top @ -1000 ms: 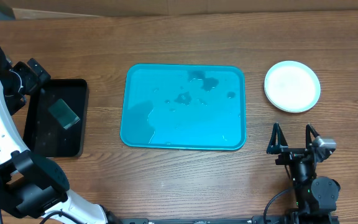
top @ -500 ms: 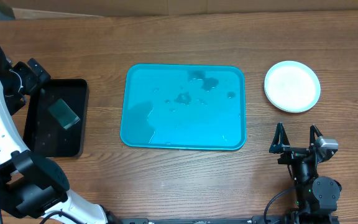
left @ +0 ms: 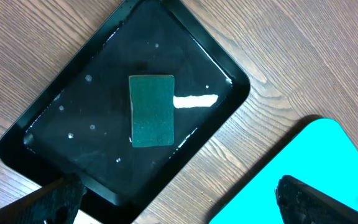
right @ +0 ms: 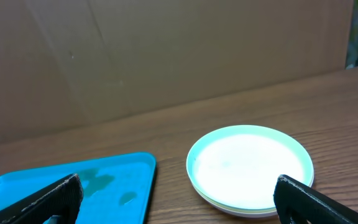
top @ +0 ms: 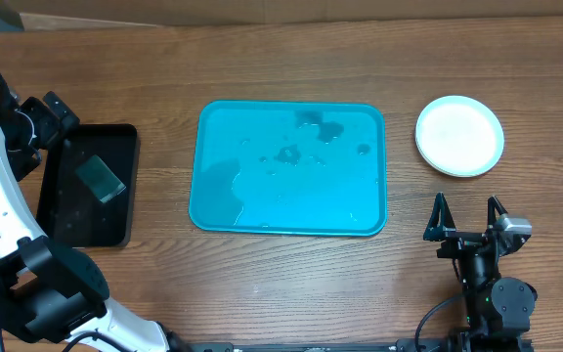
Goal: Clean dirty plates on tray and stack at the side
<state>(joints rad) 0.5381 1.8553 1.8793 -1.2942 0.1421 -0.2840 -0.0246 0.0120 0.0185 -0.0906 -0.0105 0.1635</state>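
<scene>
Plates (top: 459, 135), round and glossy, stacked beside wet rectangular tray (top: 262, 200).

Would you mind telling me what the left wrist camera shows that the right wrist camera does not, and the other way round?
Only the left wrist view shows the black bin with a green sponge lying in it. Only the right wrist view shows the stacked plates and the brown wall behind the table. Both show a corner of the blue tray and the wooden table.
</scene>
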